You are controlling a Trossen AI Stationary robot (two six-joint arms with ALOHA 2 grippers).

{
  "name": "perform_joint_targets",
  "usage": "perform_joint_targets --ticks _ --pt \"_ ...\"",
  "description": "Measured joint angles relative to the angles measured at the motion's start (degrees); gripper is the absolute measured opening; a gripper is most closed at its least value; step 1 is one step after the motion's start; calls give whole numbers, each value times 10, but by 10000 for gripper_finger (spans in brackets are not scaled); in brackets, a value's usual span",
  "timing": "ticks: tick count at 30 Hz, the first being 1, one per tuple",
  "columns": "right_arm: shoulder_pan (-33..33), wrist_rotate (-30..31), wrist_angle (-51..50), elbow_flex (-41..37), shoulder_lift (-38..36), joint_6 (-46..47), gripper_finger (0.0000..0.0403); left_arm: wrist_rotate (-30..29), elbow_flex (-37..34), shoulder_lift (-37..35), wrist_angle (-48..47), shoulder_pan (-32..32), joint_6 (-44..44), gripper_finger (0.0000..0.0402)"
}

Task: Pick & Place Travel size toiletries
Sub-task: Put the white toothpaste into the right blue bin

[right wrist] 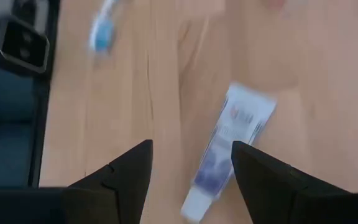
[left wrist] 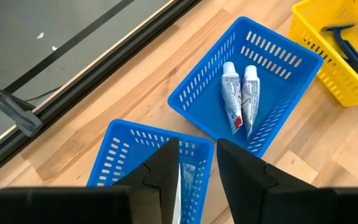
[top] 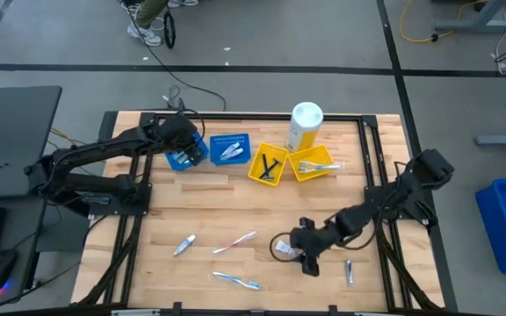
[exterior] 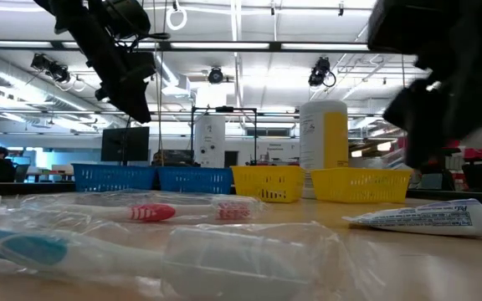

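Note:
Several travel size toiletries lie loose on the near half of the table: a white tube (top: 184, 245), a pink toothbrush (top: 235, 242), a pale blue toothbrush (top: 235, 281) and a small item (top: 349, 272). My right gripper (top: 310, 257) hovers open over another white tube (right wrist: 229, 149), its fingers standing on either side of it. My left gripper (left wrist: 197, 165) is open above the left blue tray (left wrist: 123, 155), where a white item (left wrist: 179, 183) shows beside one finger. Two tubes (left wrist: 241, 99) lie flat in the second blue tray (top: 229, 149).
At the far side stand two yellow trays, one with dark razors (top: 268, 165) and one with toothbrushes (top: 314, 164). Behind them stands a tall yellow bottle with a white cap (top: 305, 127). A black frame (top: 385, 175) borders the table.

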Motion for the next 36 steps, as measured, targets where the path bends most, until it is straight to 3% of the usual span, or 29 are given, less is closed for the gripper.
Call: perform_joint_targets --ticks 5,10,23,30,36 --pt "27 1 0 0 36 49 255 0 0 0 0 -3 -1 116" --pt "39 44 -26 1 64 38 267 0 0 0 -1 -8 -1 116" --pt "24 65 -33 2 71 43 233 0 0 0 0 -12 -1 116" --pt "20 95 -38 0 72 13 174 6 0 0 0 -12 -6 116" --pt "8 68 -28 0 72 12 109 76 -1 0 43 -40 1 116"
